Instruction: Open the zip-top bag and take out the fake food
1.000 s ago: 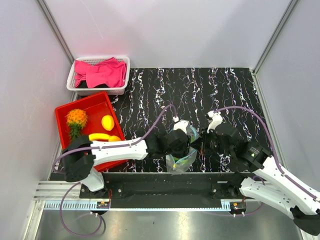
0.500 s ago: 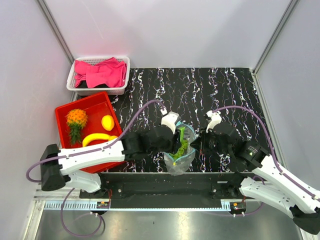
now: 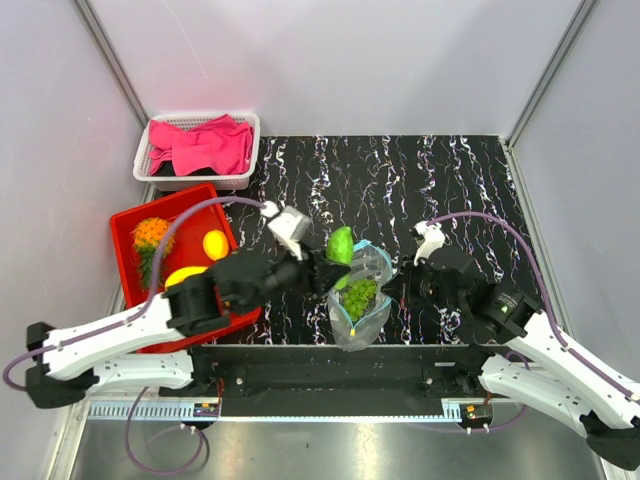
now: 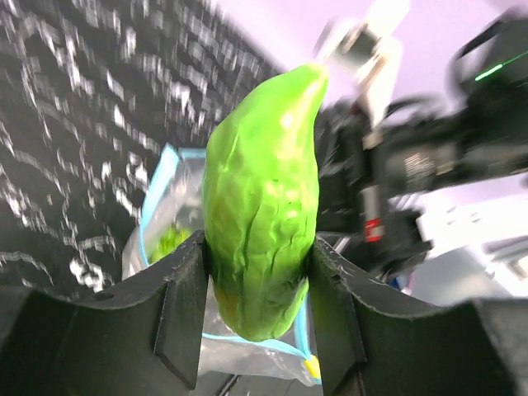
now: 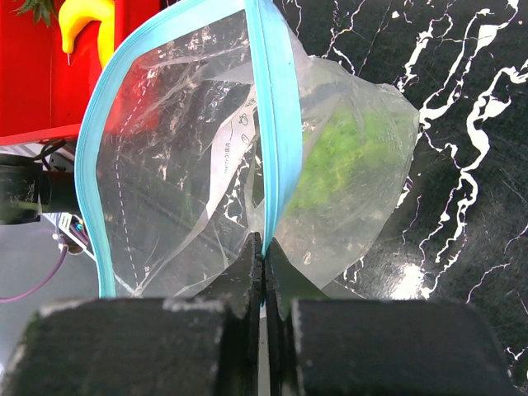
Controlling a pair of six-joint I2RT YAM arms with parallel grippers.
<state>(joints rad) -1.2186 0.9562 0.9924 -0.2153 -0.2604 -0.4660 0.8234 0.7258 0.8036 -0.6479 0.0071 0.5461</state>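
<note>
Left wrist | left hand (image 4: 257, 318) clamps wrinkled green vegetable (image 4: 262, 194) | right hand (image 5: 262, 268) pinches open zip-top bag (image 5: 169, 165)

Robot lab test cell: plain white panel walls (image 3: 330, 70), aluminium mounting rail (image 3: 330, 410).

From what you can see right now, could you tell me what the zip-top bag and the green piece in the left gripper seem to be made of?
The zip-top bag: thin clear plastic film, glossy, judging by its crinkles and see-through walls.
The green piece: probably moulded plastic, smooth and slightly shiny, with pressed-in wrinkle lines.
</note>
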